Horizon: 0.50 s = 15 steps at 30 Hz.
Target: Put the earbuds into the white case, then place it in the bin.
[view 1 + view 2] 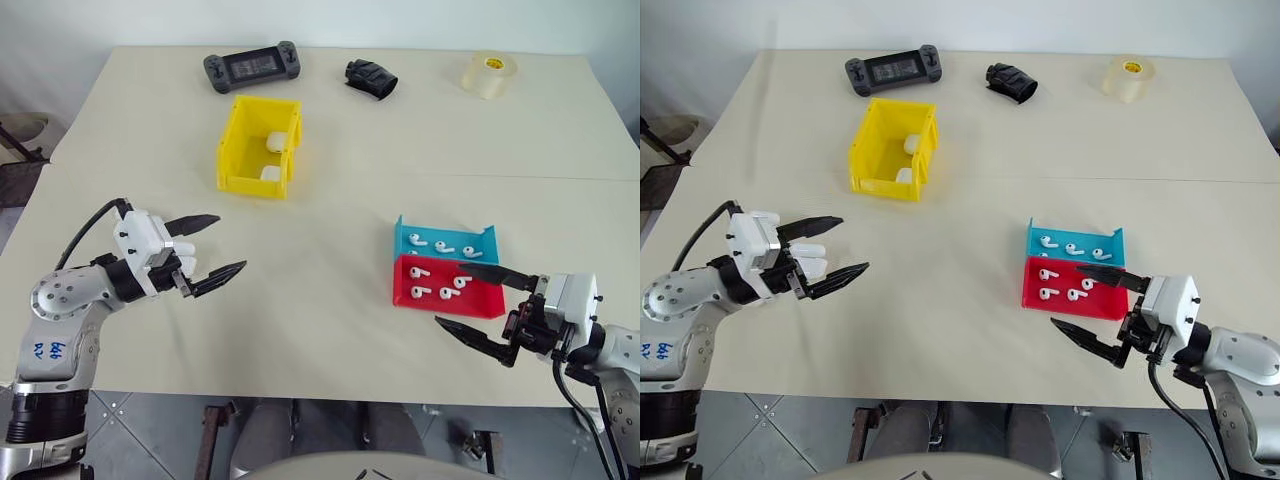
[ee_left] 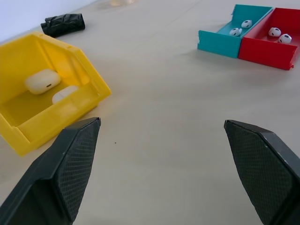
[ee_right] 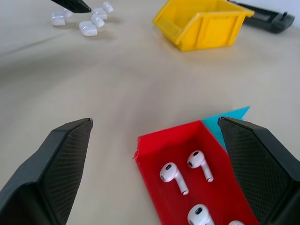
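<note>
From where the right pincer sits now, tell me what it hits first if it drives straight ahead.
Probably the red tray: it lies just ahead of the open right pincer, between its fingers in the wrist view, with earbuds inside. If the pincer rides above the tray's wall, the way over the table looks free; depth is unclear.

Bare table between yellow bin and red tray.

Bright, even light; soft shadows.
</note>
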Tool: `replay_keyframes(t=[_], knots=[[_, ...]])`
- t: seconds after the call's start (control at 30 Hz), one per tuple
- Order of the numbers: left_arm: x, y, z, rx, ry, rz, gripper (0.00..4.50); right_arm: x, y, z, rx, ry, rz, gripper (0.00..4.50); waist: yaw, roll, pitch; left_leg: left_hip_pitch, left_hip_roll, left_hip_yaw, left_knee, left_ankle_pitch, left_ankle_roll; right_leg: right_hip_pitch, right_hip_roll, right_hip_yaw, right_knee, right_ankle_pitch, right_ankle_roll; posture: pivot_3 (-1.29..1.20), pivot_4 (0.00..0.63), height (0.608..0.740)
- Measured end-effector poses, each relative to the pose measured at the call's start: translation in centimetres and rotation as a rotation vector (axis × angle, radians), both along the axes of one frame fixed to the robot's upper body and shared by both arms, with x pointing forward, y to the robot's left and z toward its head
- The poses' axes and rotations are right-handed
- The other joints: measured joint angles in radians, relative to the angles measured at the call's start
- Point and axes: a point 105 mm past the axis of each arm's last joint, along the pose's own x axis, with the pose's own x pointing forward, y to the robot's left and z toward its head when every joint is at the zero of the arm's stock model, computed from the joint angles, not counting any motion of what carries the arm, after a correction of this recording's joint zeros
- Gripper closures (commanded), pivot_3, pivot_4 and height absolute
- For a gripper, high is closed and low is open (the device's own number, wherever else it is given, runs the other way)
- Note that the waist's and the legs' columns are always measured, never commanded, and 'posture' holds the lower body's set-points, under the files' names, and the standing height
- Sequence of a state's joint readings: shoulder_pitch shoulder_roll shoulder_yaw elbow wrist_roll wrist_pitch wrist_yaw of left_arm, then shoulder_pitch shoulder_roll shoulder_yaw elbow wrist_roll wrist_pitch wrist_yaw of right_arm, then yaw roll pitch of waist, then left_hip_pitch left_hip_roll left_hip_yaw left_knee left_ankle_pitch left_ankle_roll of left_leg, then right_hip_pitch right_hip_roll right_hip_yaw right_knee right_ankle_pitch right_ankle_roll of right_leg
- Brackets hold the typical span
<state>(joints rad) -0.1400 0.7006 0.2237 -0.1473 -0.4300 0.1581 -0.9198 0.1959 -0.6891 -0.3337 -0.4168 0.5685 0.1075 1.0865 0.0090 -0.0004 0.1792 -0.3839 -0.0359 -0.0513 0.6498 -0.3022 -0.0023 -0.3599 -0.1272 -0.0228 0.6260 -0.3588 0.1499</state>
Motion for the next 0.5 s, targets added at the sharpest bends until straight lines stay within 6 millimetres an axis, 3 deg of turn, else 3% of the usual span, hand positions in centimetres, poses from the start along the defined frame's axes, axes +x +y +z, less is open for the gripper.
replay_keyframes(t=[0.1, 0.23, 0.33, 0.5], knots=[[-0.2, 0.3, -0.3, 0.004, -0.002, 0.015, 0.02, 0.3, 0.7, 0.0, 0.017, -0.004, 0.029, 0.00, -0.002, 0.000, 0.000, 0.000, 0.000, 0.000, 0.000, 0.000, 0.000, 0.000, -0.001, 0.000, 0.000, 0.000, 0.000, 0.00, 0.150, 0.740], [-0.7, 3.0, -0.7, -0.003, -0.005, 0.186, 0.02, 1.2, 2.1, 0.2, 0.057, -0.025, 0.090, 0.00, -0.014, 0.000, 0.000, 0.000, 0.001, 0.000, 0.000, 0.000, 0.000, -0.001, -0.001, 0.000, 0.000, 0.000, 0.000, 0.00, 0.150, 0.740], [-2.8, 6.1, -0.8, -0.028, -0.021, 0.391, 0.02, 2.0, 4.0, 1.2, 0.103, -0.070, 0.177, 0.00, -0.023, -0.001, 0.001, 0.000, 0.002, 0.000, -0.001, -0.001, -0.001, -0.001, -0.001, 0.000, -0.001, 0.000, 0.000, 0.00, 0.150, 0.740], [-7.9, 12.0, -3.4, -0.114, 0.025, 0.807, 0.02, 2.4, 6.5, 1.2, 0.136, -0.081, 0.326, 0.00, -0.013, -0.003, 0.001, 0.000, 0.002, -0.001, 0.000, -0.001, -0.001, 0.000, -0.002, -0.001, -0.002, 0.000, 0.000, 0.00, 0.150, 0.740]])
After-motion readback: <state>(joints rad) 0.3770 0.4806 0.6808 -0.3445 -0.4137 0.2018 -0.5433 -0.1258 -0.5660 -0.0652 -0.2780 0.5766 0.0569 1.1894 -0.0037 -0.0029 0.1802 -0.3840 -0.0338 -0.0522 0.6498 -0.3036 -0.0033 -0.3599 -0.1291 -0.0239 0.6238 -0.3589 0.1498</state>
